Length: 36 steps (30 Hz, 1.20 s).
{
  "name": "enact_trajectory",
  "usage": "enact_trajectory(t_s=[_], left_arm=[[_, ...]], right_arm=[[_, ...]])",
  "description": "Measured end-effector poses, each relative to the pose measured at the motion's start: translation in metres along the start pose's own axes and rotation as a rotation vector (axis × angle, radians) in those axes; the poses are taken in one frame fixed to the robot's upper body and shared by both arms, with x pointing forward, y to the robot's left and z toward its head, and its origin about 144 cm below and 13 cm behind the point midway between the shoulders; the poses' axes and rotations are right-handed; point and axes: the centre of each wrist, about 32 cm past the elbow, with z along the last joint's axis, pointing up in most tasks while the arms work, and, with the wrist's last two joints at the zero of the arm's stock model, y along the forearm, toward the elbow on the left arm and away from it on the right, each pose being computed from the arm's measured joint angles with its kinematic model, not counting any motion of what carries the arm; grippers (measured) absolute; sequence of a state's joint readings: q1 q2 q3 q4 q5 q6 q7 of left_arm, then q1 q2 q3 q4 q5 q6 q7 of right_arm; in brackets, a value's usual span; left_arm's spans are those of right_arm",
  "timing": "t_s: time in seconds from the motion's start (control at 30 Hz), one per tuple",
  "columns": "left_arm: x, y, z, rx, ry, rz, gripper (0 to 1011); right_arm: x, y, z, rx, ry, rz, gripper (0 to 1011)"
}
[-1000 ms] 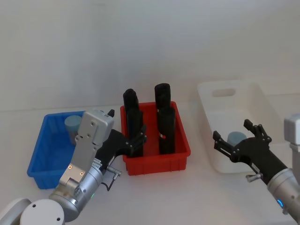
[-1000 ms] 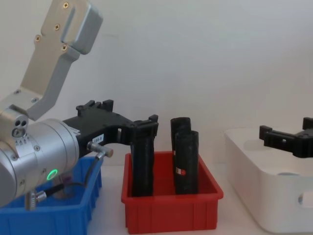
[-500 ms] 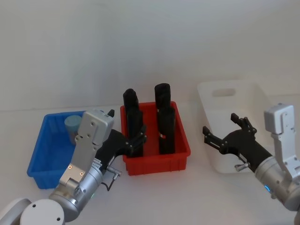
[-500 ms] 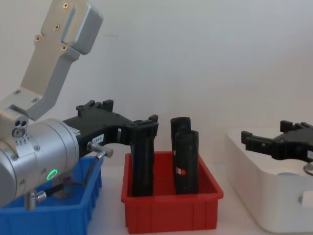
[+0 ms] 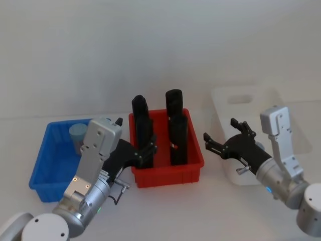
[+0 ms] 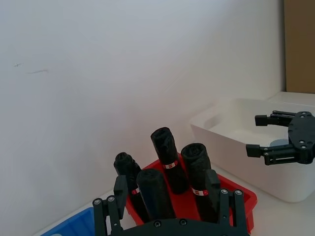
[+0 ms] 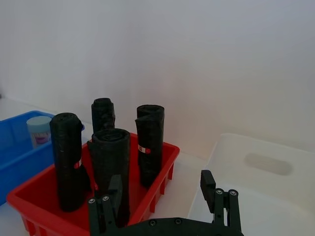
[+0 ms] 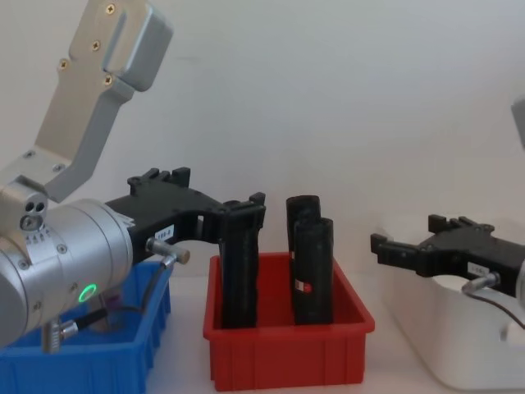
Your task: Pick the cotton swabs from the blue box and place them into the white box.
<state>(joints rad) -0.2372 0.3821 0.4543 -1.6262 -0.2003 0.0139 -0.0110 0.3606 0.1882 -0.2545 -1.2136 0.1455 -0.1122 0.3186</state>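
Plain white wall (image 5: 150, 50) behind, white table (image 5: 165, 211) underneath, nothing fancy. Far left is the blue box (image 5: 41, 168), and there's one jar of cotton swabs (image 5: 76, 134) standing upright in its far right corner, pale blue lid up. You can see the label side of it from the right wrist view.

Next over, the left claw (image 5: 134, 138) hangs just above the gap between the blue box and the red bin (image 5: 168, 175), right by the bin's left wall. Its fingers are spread wide with nothing between them.

The red bin sits in the middle with four black rolls (image 5: 178, 135) standing upright in it, two near and two far, each with a little red and white tag.

Then the right claw (image 5: 220, 129), also spread and empty, pointing left. It hovers over the near left edge of the white box (image 5: 261, 103), fingertips reaching out toward the red bin but not touching it.

The white box is far right, taller than the coloured bins, with a handle cutout in its far wall. Can't tell what's on its floor, because the right arm covers that bit.
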Motion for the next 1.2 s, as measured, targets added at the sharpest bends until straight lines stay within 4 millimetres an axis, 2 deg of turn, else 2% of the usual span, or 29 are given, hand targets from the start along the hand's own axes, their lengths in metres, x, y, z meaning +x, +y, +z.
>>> enact_trajectory(t_s=[0.87, 1.2], left_arm=[[0.000, 0.000, 0.000, 0.000, 0.000, 0.000, 1004], [0.000, 0.000, 0.000, 0.000, 0.000, 0.000, 1004]], right_arm=[[0.008, 0.073, -0.026, -0.011, 0.005, 0.219, 1001], [0.009, 0.091, -0.028, -0.018, 0.012, 0.256, 1001]])
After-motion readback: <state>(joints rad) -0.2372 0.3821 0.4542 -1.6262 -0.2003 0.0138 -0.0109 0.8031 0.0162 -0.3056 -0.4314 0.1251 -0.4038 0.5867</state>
